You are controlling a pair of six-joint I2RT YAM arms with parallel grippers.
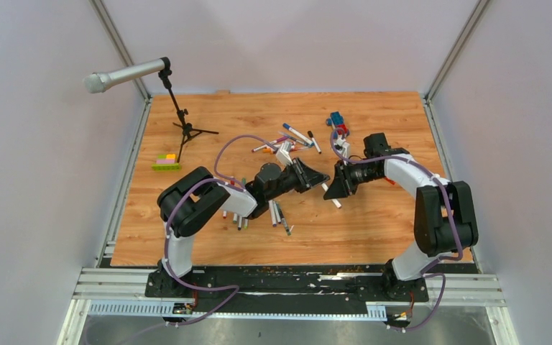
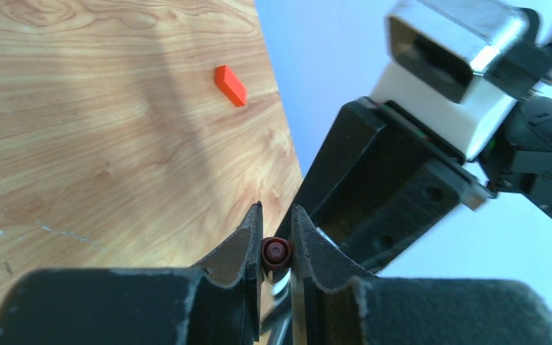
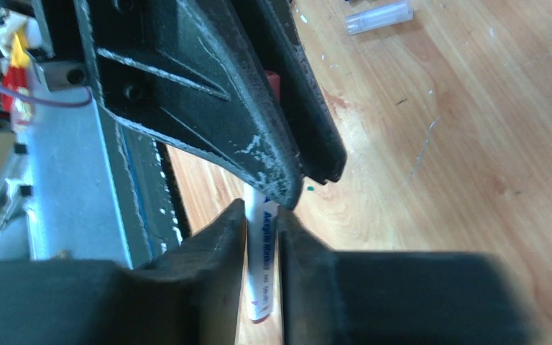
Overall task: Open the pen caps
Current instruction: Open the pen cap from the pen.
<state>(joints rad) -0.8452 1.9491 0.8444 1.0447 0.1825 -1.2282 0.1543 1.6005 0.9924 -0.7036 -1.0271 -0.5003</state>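
table edges: wooden table [image 1: 374, 230] fills the middle of the top view; pale walls [image 1: 36, 180] stand close on three sides, and metal frame posts [image 1: 118, 43] rise at the two far corners.
open room: bare wood shows along the far edge and in the lower right of the board.
left gripper [image 2: 277, 223]: at mid-table, clenched on a red cap [image 2: 276, 251], seen end-on between its fingertips.
right gripper [image 3: 262, 215]: tip to tip with the left one, grasping the white barrel of a marker pen [image 3: 261, 273] with blue lettering.
loose pens [image 1: 296, 136]: one scatter above the grippers, a second under the left forearm; too small to count exactly.
clear cap [image 3: 378, 16]: one, lying on the wood at the top of the right wrist view.
other objects, one each: microphone [image 1: 126, 75] on a stand, upper left; green-yellow brick bar [image 1: 167, 164] at its foot; blue-and-red toy car [image 1: 338, 121] near the right arm; orange block [image 2: 230, 85] near the table edge.
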